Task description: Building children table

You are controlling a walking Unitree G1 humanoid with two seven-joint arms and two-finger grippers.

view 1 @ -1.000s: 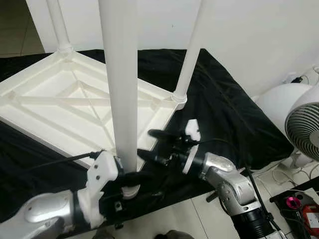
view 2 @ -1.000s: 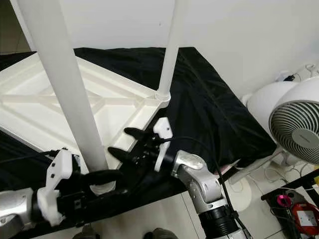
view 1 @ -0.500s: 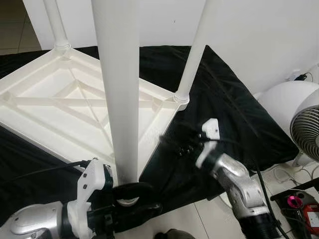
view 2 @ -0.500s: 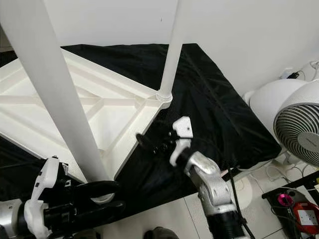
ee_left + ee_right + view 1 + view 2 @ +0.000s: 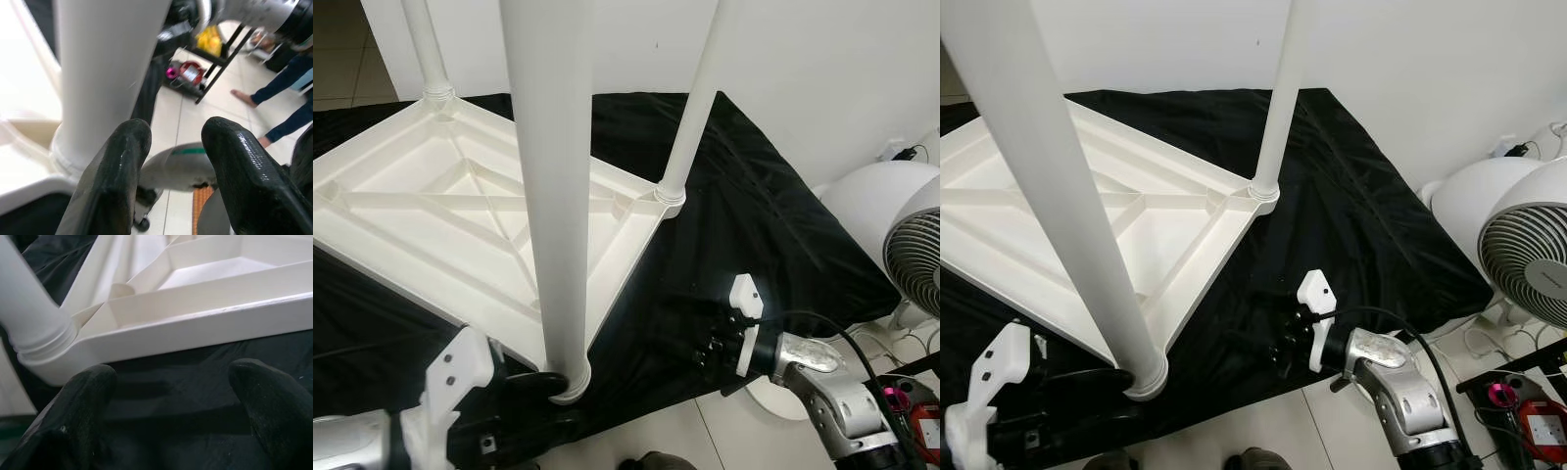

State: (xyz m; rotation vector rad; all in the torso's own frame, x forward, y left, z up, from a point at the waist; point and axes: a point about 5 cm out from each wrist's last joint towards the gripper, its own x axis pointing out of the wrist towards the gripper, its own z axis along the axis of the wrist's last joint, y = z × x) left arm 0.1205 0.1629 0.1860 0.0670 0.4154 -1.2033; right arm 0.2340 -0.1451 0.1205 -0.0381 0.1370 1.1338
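Three white legs stand upright from the overturned white children's table (image 5: 440, 211), which lies on a black cloth (image 5: 754, 225) spread over a table top, as I watch through the head cameras. Nearest me, the front leg (image 5: 553, 186) is seated in its corner socket at the table's near corner, and my left end effector (image 5: 533, 390) sits low beside that socket; from its wrist camera the two black fingers (image 5: 115, 176) are spread apart with nothing between them, the leg's base just beyond one fingertip. My right end effector (image 5: 1283, 338) hovers over the cloth just off the table's right edge, fingers (image 5: 85, 396) wide and empty, facing the rim and the socket of the front leg (image 5: 1278, 108). A third leg (image 5: 426, 49) rises from the far corner. White fans (image 5: 1518, 255) stand on the tiled floor to the right, and a person's bare foot and trouser legs (image 5: 286, 98) show beyond the left wrist.
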